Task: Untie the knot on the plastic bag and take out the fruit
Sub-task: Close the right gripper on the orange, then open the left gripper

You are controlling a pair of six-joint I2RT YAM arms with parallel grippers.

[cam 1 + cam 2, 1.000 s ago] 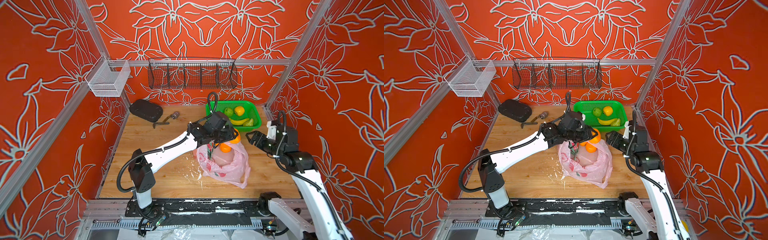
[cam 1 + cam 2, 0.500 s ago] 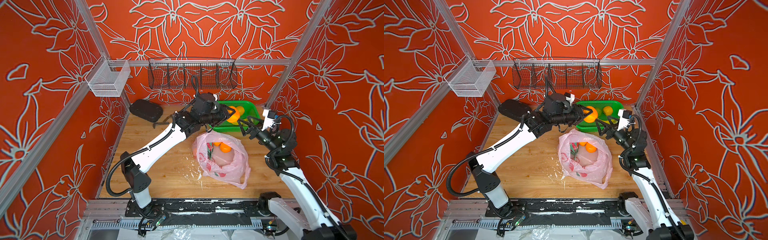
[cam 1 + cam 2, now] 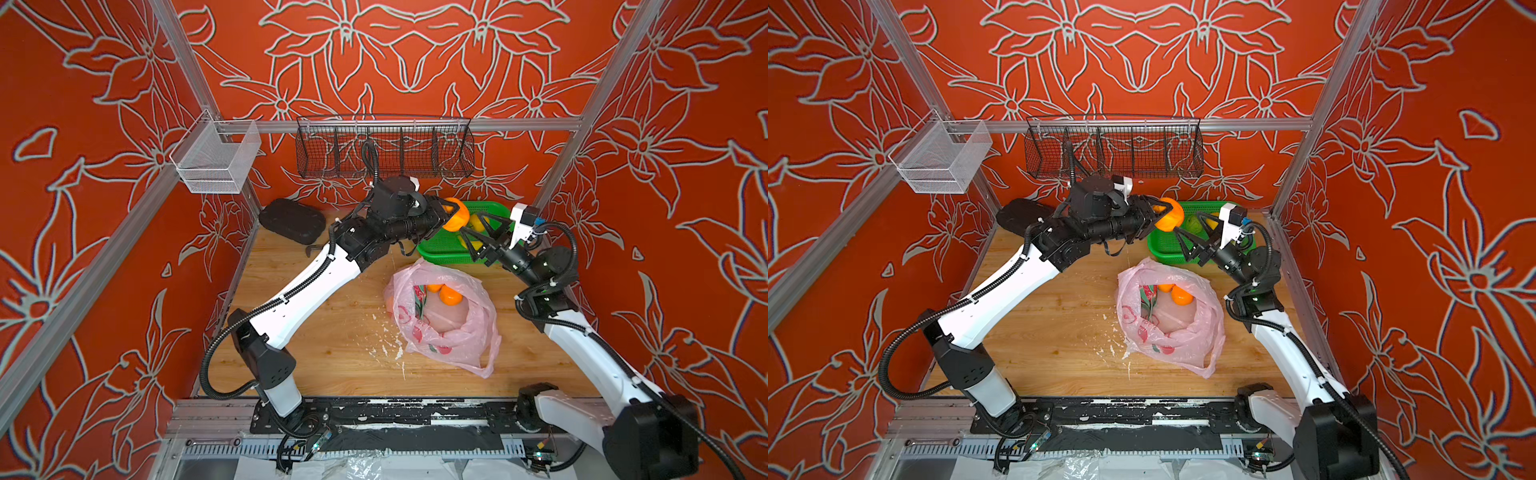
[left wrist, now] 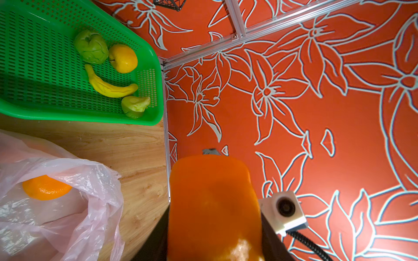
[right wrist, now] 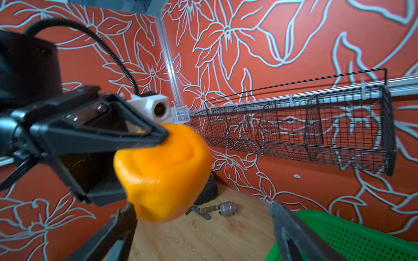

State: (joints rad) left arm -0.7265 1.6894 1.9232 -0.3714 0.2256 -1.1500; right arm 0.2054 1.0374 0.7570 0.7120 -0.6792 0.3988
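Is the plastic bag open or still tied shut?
Open: the plastic bag gapes upward in both top views, with two oranges showing directly through its mouth.

Aluminium framing (image 3: 519, 123) and printed floral panels (image 3: 415, 54) are enclosing a wooden tabletop (image 3: 332, 332): a lab robot cell.

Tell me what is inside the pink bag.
In the open bag: two oranges and a red-and-green shape, fruit or print, I cannot tell. A pale lump shows through the plastic; what it is, and anything below, is hidden.
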